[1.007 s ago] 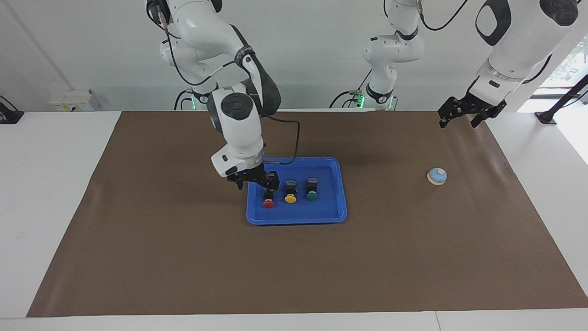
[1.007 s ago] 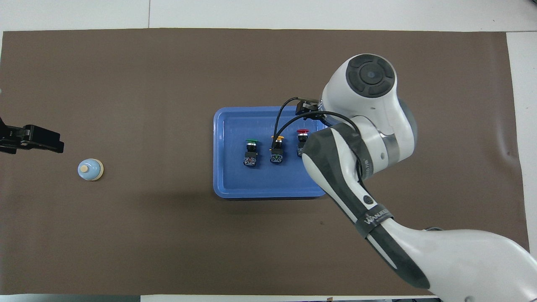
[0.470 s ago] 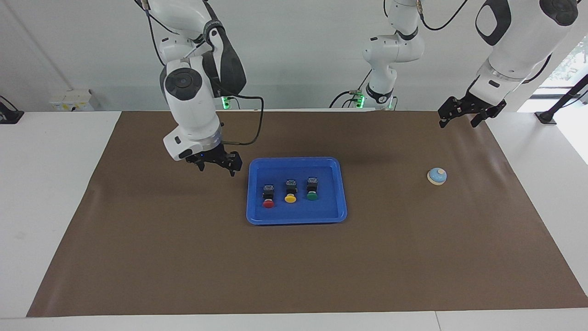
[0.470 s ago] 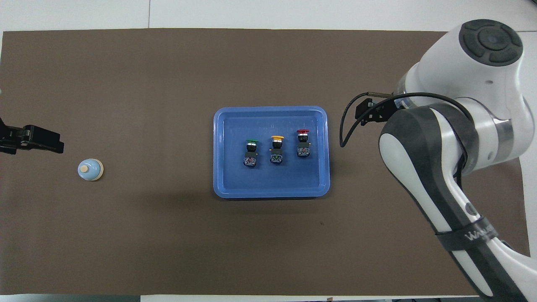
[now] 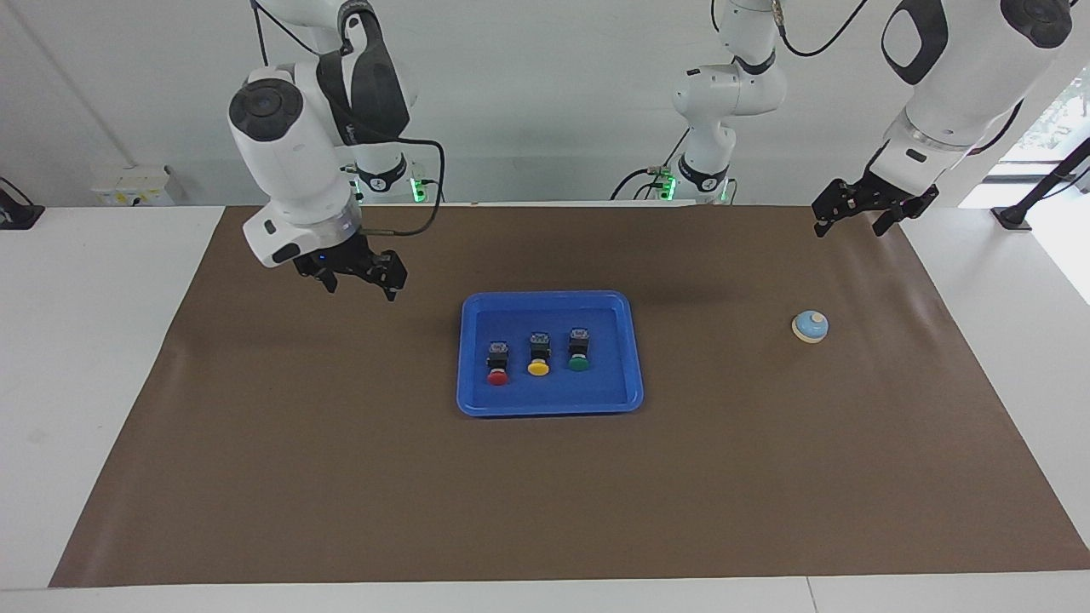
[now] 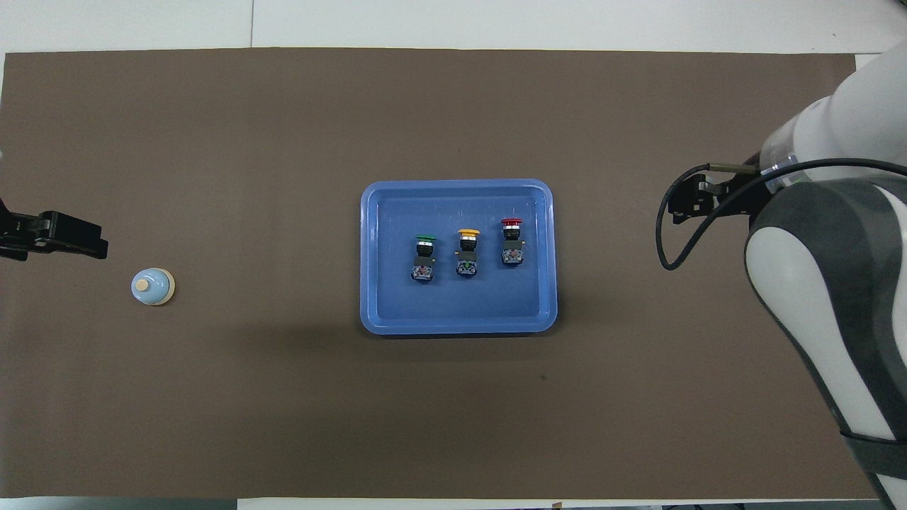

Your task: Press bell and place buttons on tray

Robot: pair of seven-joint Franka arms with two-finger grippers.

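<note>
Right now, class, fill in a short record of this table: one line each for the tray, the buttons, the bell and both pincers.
tray: blue, mid-table on the brown mat
buttons: red, yellow, green, side by side in the tray
bell: on the mat, toward the left arm's end
right pincer: open, empty, raised over the mat beside the tray
left pincer: open, empty, raised, waiting

A white bench (image 5: 102, 358) stood under a broad brown mat (image 5: 545, 494) that covered most of its top. A plain white wall (image 5: 545, 102) rose at the back, with a socket box (image 5: 136, 186) low against it. Daylight came through a window (image 5: 1052, 119) at one corner.
</note>
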